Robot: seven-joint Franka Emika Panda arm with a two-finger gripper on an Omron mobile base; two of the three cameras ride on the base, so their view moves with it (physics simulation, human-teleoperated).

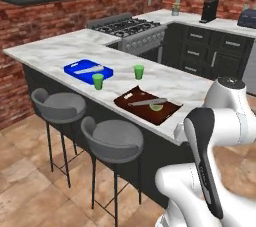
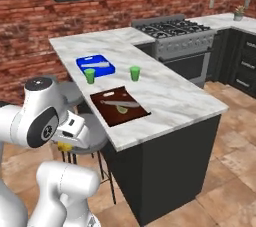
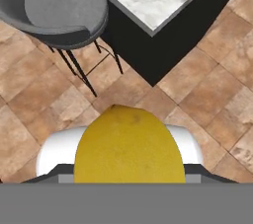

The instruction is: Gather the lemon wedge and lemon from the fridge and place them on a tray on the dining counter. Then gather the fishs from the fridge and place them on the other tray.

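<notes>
My gripper (image 2: 66, 142) hangs low beside the dining counter (image 2: 167, 96), over the tiled floor, shut on the lemon (image 3: 129, 146), whose yellow skin also peeks out under the hand (image 2: 64, 146). On the counter lies the dark reddish-brown tray (image 1: 129, 97) with the pale green lemon wedge (image 1: 157, 107) and a silvery utensil (image 1: 146, 102) on it. Further left rests the other tray (image 1: 75, 66), bright blue, with its own silvery utensil. The fridge and the fishs are out of view.
Two green cups (image 1: 98, 81) (image 1: 138, 71) stand between the trays. Two grey bar stools (image 1: 112, 141) (image 1: 57, 106) line the counter's near side; one stool (image 3: 64, 6) is just ahead of the hand. A stove (image 1: 130, 28) sits behind the counter.
</notes>
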